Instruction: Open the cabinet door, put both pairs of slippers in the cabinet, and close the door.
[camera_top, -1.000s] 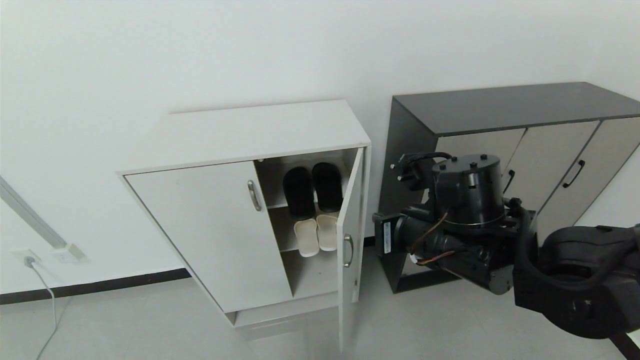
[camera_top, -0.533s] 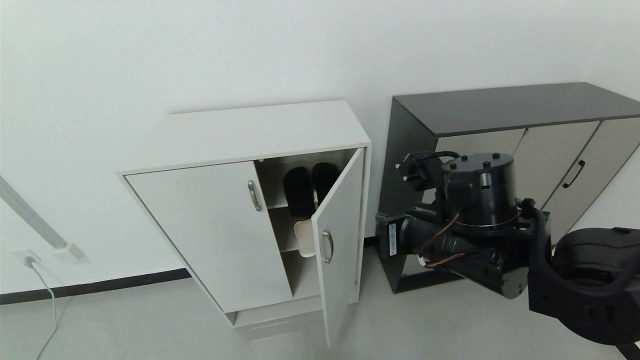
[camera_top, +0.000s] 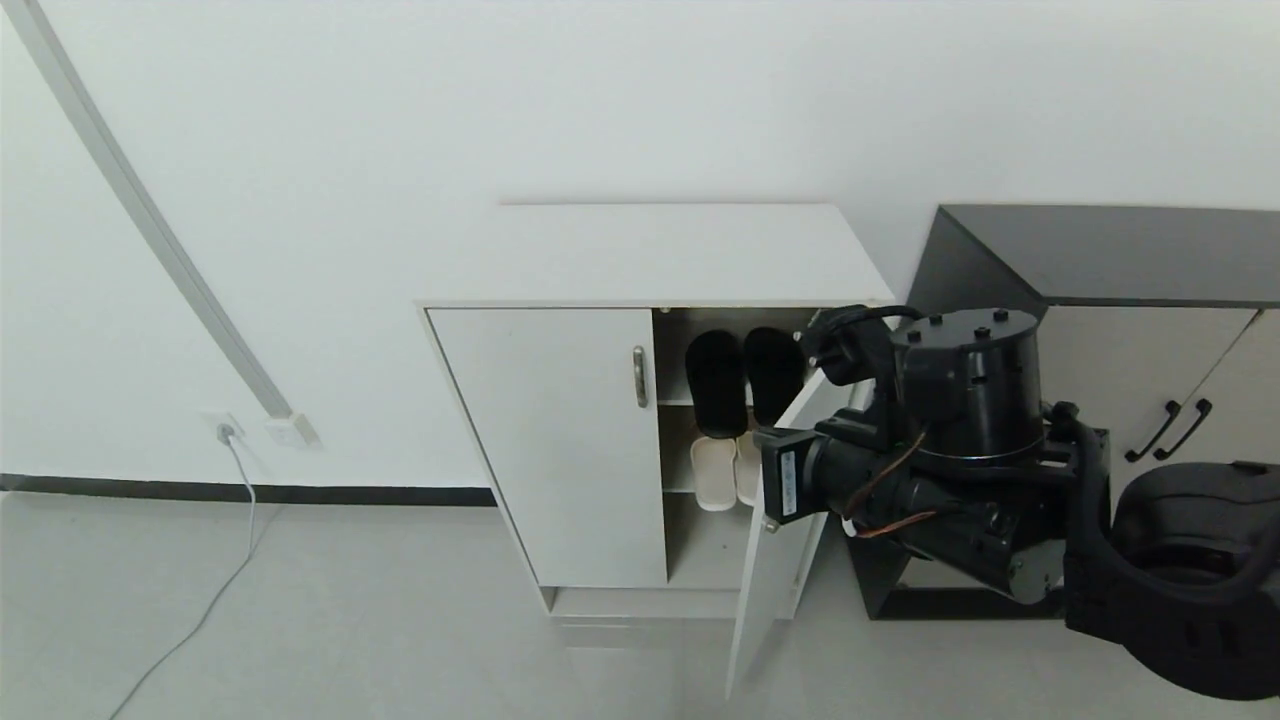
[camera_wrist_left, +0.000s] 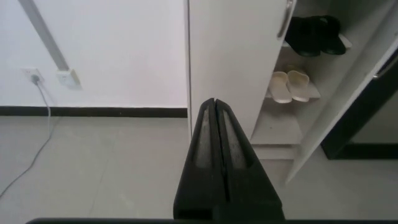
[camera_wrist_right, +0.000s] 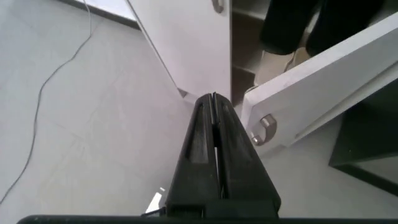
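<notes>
The white cabinet has its left door shut and its right door standing ajar. Black slippers lie on the upper shelf, and white slippers on the shelf below. My right arm is in front of the open door. My right gripper is shut on nothing, close to the outer face of the door and beside its handle. Further back, over the floor, my left gripper is also shut and empty, facing the cabinet, with both pairs visible beyond it.
A dark cabinet with shut doors stands directly right of the white one. A wall socket with a trailing cable and a slanted conduit strip are at the left. Bare grey floor lies in front.
The right door swung partway toward shut between the earlier frames. After that the whole head view shifted, so the camera moved. Both pairs of slippers stay on their shelves.
</notes>
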